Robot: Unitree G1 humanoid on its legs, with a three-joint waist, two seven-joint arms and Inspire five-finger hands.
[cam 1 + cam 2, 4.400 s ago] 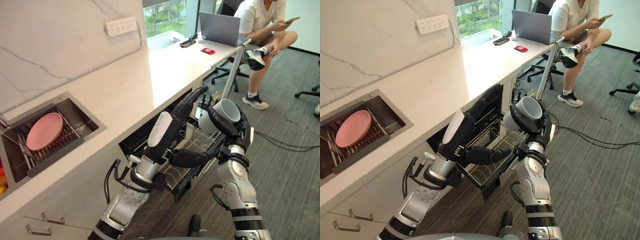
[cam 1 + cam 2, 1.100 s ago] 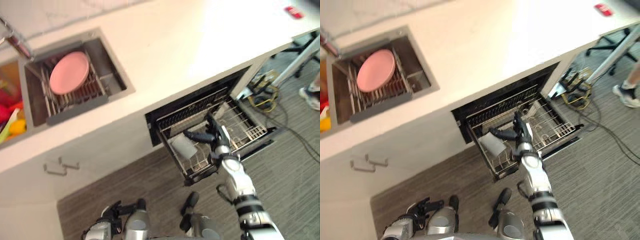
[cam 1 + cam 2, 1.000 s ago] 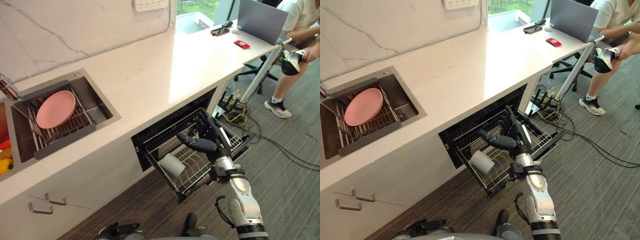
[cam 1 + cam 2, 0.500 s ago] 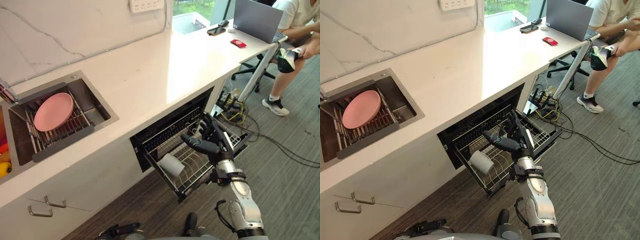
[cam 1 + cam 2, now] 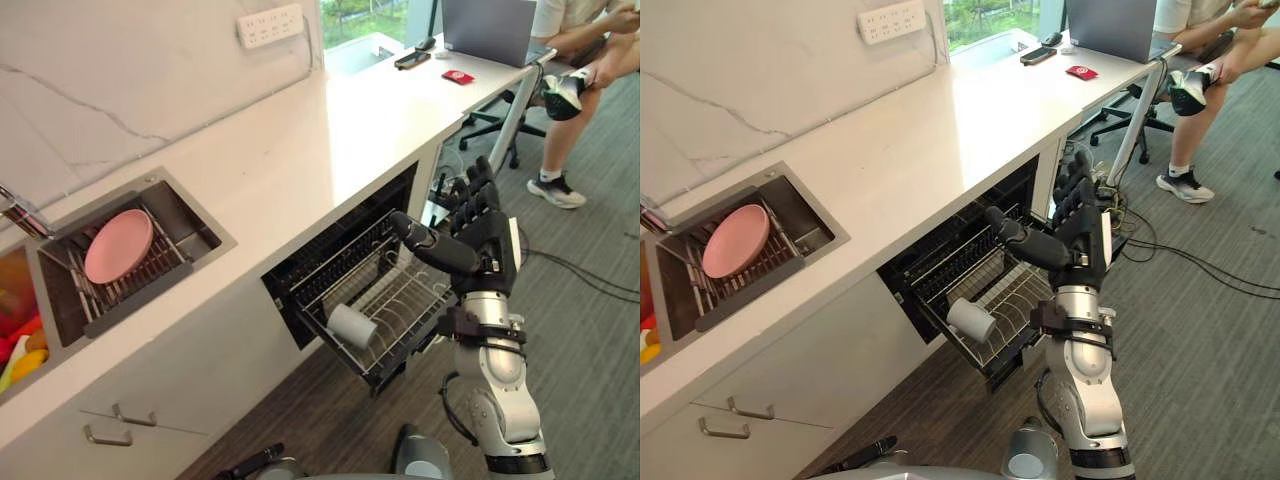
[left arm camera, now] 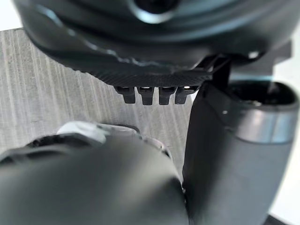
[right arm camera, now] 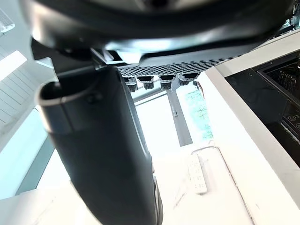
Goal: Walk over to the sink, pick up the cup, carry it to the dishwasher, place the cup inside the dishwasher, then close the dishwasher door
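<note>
The right hand (image 5: 485, 240) held fingers apart, empty, up and to the right of the cup (image 5: 352, 325) (probably light, slick; grasp round its wall).

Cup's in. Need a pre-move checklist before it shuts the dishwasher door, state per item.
1. Cup inside the rack: ok, lying on its side near the front.
2. Right hand empty: ok, open, raised above the rack.
3. Rack pushed in: not ok, it juts out of the dishwasher.
4. Door shut: not ok, open under the rack.
5. Left hand clear: ok, low over the floor, holding nothing.
</note>
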